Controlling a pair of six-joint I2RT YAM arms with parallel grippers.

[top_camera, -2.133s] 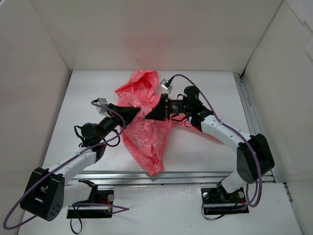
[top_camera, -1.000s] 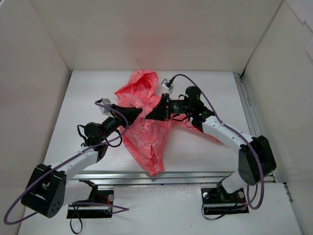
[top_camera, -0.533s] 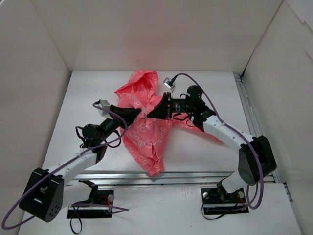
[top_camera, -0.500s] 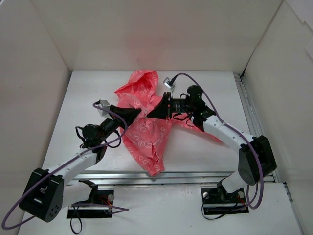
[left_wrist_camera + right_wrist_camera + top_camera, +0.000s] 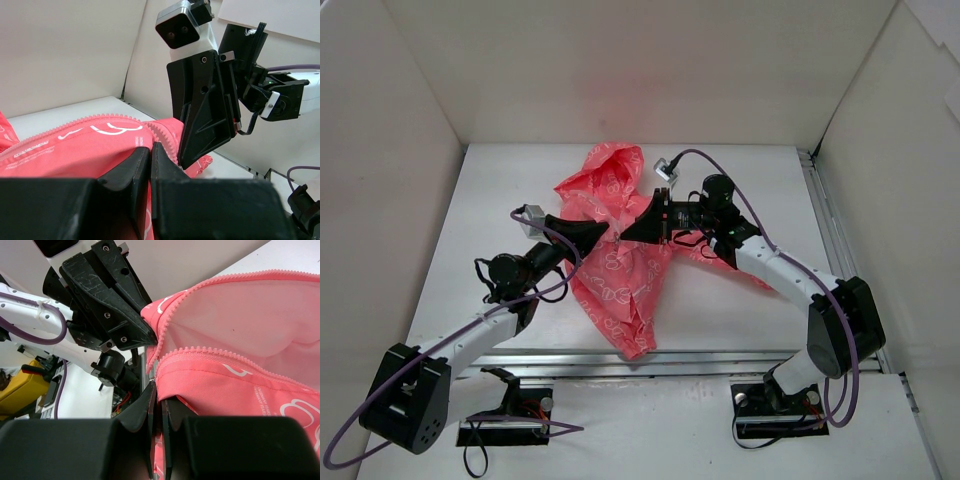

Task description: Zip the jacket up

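The coral-pink jacket (image 5: 615,270) with white print lies bunched mid-table, its upper part lifted between both grippers. My left gripper (image 5: 607,231) is shut on the jacket (image 5: 75,150) at one front edge, just beside the pink zipper teeth (image 5: 162,134). My right gripper (image 5: 626,237) faces it tip to tip and is shut on the other front edge of the jacket (image 5: 240,390). In the right wrist view the two zipper rows gape apart over the pale pink lining (image 5: 245,320). The slider is hidden.
White walls (image 5: 410,170) enclose the table on three sides. A metal rail (image 5: 825,220) runs along the right side and another along the front edge (image 5: 710,362). The jacket's lower part hangs down to the front rail.
Almost nothing differs. The left arm has shifted a little leftward over the last second; both grippers stay shut on the jacket's edges.
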